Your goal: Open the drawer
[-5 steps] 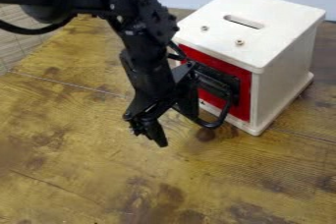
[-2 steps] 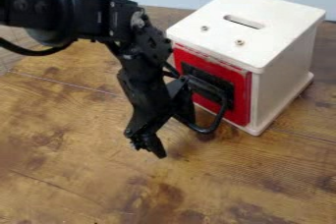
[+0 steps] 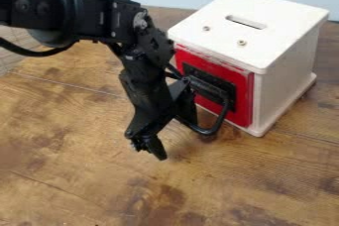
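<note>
Clearly, the arm is set low beside the drawer's handle, ready to catch it.

Pointing steeply down at the wooden table (image 3: pixel 79 170), the gripper (image 3: pixel 149 143) has its fingers spread apart and empty, just left of the black loop handle (image 3: pixel 212 106); whether a finger already touches the loop I cannot tell. Standing in the front of the cream-white cabinet (image 3: pixel 259 42), the red drawer (image 3: pixel 212 76) looks shut or nearly so. My guess: the low, open pose lets a finger hook inside the loop for a pull toward the camera.

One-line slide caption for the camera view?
Open gripper low beside the black loop handle of the red drawer, not gripping.
</note>
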You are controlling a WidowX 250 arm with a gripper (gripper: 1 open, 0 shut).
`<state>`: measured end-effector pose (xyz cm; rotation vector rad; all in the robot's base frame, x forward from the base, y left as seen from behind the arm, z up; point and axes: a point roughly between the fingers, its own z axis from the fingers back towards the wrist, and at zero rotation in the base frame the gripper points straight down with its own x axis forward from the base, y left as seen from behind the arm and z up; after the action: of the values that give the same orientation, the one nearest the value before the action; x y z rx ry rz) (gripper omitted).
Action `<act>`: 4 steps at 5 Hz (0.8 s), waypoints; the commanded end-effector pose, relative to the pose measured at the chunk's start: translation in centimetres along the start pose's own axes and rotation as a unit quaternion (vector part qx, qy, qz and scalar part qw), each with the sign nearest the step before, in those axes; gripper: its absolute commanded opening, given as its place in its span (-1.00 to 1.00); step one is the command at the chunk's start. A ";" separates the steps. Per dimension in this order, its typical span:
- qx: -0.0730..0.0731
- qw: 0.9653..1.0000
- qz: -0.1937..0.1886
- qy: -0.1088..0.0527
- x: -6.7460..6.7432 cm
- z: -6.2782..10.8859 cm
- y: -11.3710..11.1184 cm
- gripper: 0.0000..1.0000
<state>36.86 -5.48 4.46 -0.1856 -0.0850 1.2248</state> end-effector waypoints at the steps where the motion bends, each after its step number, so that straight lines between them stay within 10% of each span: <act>1: -0.013 1.000 0.004 -0.006 -0.3 1.5 -1.0 1.00; 4: -0.014 0.999 0.049 -0.008 -2.5 1.9 -2.4 1.00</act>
<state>36.97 -7.81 4.97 -0.1603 -0.0617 1.3424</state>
